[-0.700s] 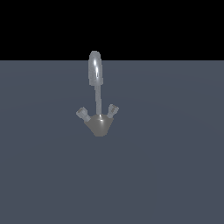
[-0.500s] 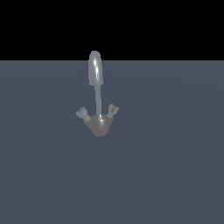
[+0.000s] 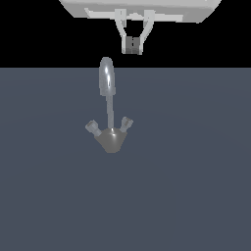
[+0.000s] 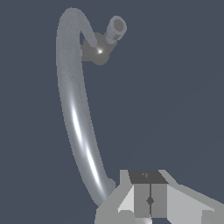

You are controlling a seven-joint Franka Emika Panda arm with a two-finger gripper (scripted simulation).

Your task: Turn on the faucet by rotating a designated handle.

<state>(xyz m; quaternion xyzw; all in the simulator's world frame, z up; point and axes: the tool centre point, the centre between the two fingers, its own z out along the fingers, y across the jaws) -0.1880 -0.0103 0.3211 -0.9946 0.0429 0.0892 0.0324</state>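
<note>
The faucet (image 3: 110, 115) is a small silvery-grey tap standing on the dark grey surface, with a tall arched spout (image 3: 106, 78), a cone base (image 3: 111, 141) and two stubby angled handles, one on the exterior view's left (image 3: 91, 127) and one on its right (image 3: 126, 122). My gripper (image 3: 132, 47) hangs just above the faucet, a little to the exterior view's right of the spout top, its fingers pressed together and empty. In the wrist view the gripper (image 4: 150, 201) is shut beside the spout (image 4: 74, 113), and the base (image 4: 98, 50) with one handle (image 4: 116, 28) shows far below.
The flat dark grey surface (image 3: 196, 186) spreads around the faucet. The white hand body (image 3: 142, 10) fills the upper edge of the exterior view.
The gripper and hand have come into the exterior view from above; before, no gripper showed. The faucet has not moved.
</note>
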